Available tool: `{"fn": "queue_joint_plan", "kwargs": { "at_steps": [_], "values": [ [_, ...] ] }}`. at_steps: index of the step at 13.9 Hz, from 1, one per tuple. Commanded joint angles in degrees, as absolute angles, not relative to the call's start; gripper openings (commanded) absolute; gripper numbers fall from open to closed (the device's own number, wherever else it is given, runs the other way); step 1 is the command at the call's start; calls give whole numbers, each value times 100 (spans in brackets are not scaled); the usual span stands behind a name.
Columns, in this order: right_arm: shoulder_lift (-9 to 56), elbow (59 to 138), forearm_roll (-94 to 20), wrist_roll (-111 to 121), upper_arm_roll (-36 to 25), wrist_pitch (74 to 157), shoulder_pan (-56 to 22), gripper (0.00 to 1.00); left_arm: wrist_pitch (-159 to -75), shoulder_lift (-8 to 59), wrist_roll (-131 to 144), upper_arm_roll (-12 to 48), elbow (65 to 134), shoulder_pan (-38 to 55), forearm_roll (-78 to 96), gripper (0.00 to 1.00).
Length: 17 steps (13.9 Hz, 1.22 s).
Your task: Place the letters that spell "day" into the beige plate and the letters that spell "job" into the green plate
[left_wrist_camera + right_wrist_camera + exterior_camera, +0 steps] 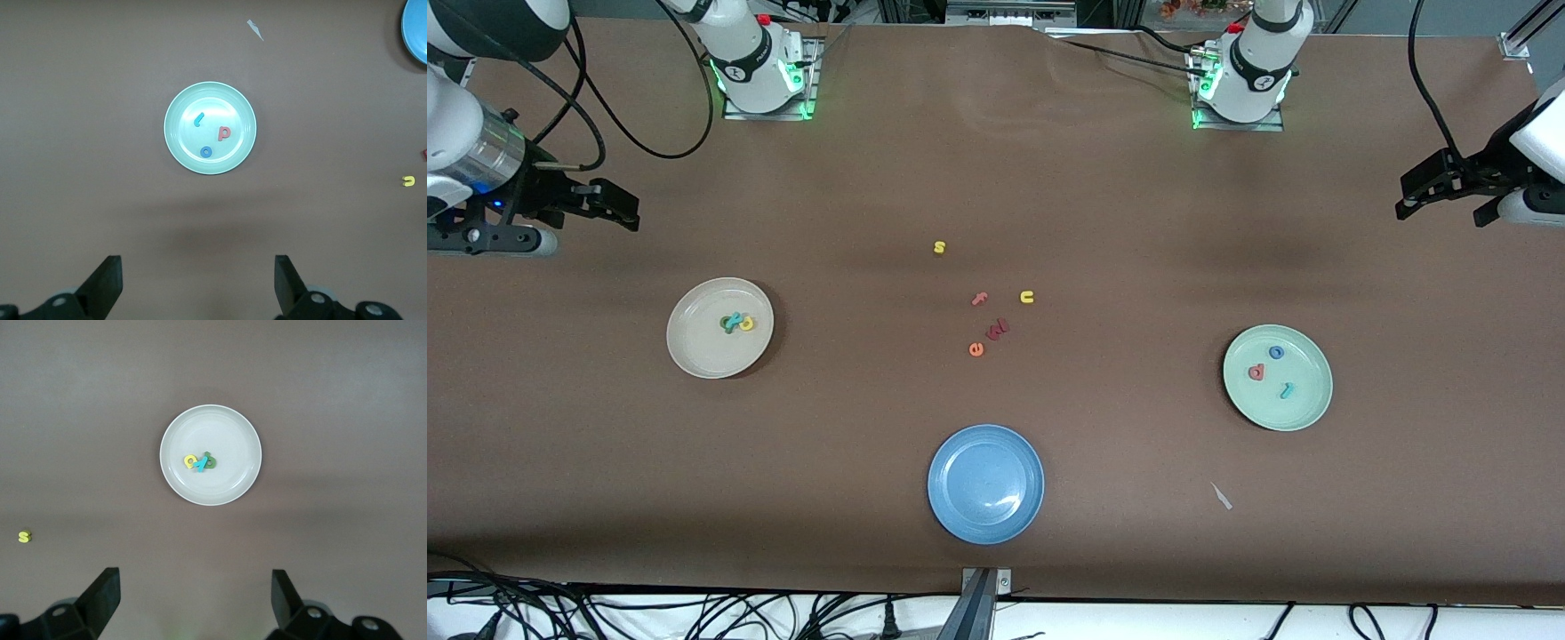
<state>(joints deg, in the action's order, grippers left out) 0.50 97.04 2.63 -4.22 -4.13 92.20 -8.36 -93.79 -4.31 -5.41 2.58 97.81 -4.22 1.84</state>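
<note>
I see the letters that spell "day" [736,323] clustered in the beige plate [694,351], and the letters that spell "job" [1272,371] spread in the green plate [1303,404]. The blue plate [985,483], at lower centre of the front view, holds nothing. The left gripper [1440,201] at the frame's right edge and the right gripper [609,206] at its left edge both hang spread wide, grasping nothing.

— Where do the plates sit on the tabletop [1138,222]?

— The beige plate [694,351] lies toward my right arm's end, the green plate [1303,404] toward my left arm's end. The blue plate [985,483] sits between them, near the tabletop's edge closest to the front camera.

— And the letters?

— The letters that spell "day" [735,323] lie bunched, touching, in the beige plate. The letters that spell "job" [1272,371] lie apart from each other in the green plate. The s [939,247], f [979,299], u [1027,297] and e [975,349] lie loose mid-tabletop, the s nearest my bases, the e nearest the blue plate
</note>
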Motion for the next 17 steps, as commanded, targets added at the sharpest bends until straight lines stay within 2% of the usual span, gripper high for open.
{"fn": "queue_joint_plan", "kwargs": {
  "at_steps": [1,9,17],
  "values": [
    [18,9606,273,-334,-351,9166,-703,100,-9448,-475,-686,220,9844,-431,237,100],
    [-70,9668,-26,-404,-475,9614,-738,100,-9404,-422,-677,228,9712,-413,237,100],
    [0,9615,-18,-316,-483,9536,-747,100,-9308,-413,-677,220,9677,-422,237,100]
  ]
}}
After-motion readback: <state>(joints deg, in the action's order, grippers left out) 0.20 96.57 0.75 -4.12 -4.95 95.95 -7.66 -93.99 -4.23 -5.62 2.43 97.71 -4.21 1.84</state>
